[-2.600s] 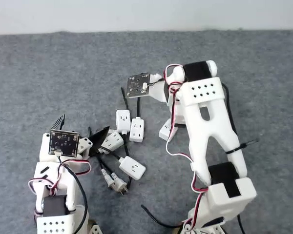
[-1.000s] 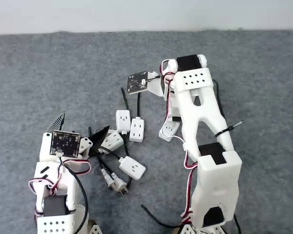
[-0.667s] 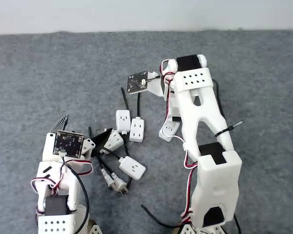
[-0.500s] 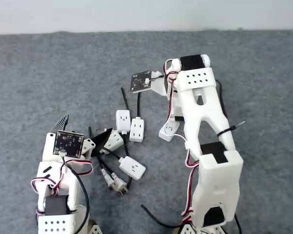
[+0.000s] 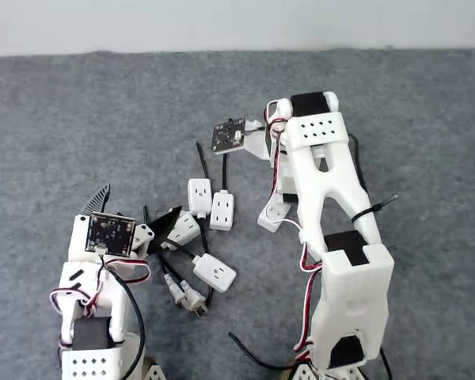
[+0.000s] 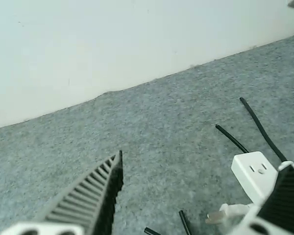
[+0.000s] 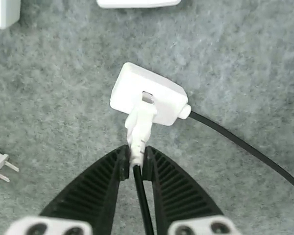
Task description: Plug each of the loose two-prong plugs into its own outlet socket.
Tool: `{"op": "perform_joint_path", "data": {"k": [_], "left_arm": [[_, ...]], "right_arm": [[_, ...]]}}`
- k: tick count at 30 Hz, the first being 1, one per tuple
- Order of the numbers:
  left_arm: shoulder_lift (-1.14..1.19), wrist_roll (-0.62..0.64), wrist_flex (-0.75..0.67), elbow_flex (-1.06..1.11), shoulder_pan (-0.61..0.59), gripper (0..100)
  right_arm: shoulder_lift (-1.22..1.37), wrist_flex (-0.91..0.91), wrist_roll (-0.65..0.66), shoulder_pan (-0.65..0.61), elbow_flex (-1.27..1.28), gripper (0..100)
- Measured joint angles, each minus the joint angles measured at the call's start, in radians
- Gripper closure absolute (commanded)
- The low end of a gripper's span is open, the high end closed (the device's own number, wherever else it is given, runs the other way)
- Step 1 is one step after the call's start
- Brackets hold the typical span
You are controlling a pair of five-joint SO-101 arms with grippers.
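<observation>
Two claws, two different situations. The right claw (image 7: 135, 159) is pinched narrow on the tail end of a small white two-prong plug (image 7: 138, 128), right where its black cord comes out, and the plug's nose is held up to the face of a white rectangular socket block (image 7: 147, 100) lying flat on the grey felt-covered bench (image 5: 79, 119). What matters is the line-up. The plug's long axis runs straight out from the claw and meets the block roughly square-on, with the block's own length lying across that line and its black cord trailing off one end. It's not seated yet, as the metal prongs still show, so a straight push along that axis seems the safe bet. Nothing braces the block, so it could just slide on the felt. The left claw (image 5: 137, 204) is spread wide and holding nothing. It's parked at the near-left, with one finger just beside another white socket block (image 5: 184, 229). It's somewhat the nearer arm for the loose grey-white plug with bare prongs (image 5: 192, 299) and about as near as the right one to the white socket block (image 5: 215, 273) next to that plug. Black cords tangle through that cluster, so the snag risk is there. Open felt lies beyond it.
</observation>
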Motion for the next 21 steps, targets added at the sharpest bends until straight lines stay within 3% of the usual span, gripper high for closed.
{"op": "perform_joint_path", "data": {"k": [21], "left_arm": [[0.0, 0.0, 0.0, 0.0, 0.0, 56]], "right_arm": [[-0.005, 0.0, -0.054, -0.06, 0.075, 99.0]]}}
